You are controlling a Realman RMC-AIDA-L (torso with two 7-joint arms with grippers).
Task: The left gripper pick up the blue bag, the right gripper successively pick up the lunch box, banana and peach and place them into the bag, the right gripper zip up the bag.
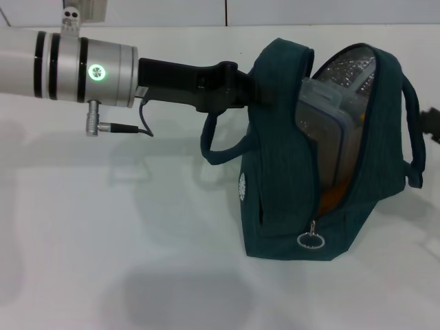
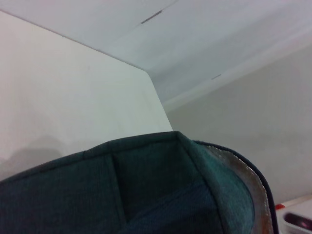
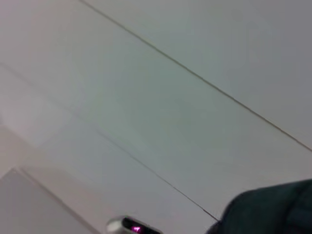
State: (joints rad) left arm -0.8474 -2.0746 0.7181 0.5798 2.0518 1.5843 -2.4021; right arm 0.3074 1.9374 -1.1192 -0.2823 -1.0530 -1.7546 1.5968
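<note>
The blue bag (image 1: 330,158) stands upright on the white desk (image 1: 124,261), its opening unzipped. The left pincer (image 1: 249,86) pinches the bag's upper edge, holding it up. Inside, the clear lunch box (image 1: 323,113) stands on edge against the silver lining, with something orange, probably the banana (image 1: 331,196), below it. The peach cannot be seen. The zipper pull (image 1: 310,240) hangs low, so zipping seems to remain. Only a dark sliver at the right edge may be the right pincer (image 1: 433,124); its state cannot be told.

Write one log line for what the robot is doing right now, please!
left gripper: holding dark teal-blue fabric bag by its top | bag: unzipped | clear blue-rimmed plastic lunch box: inside | right gripper: at bag's far side
</note>
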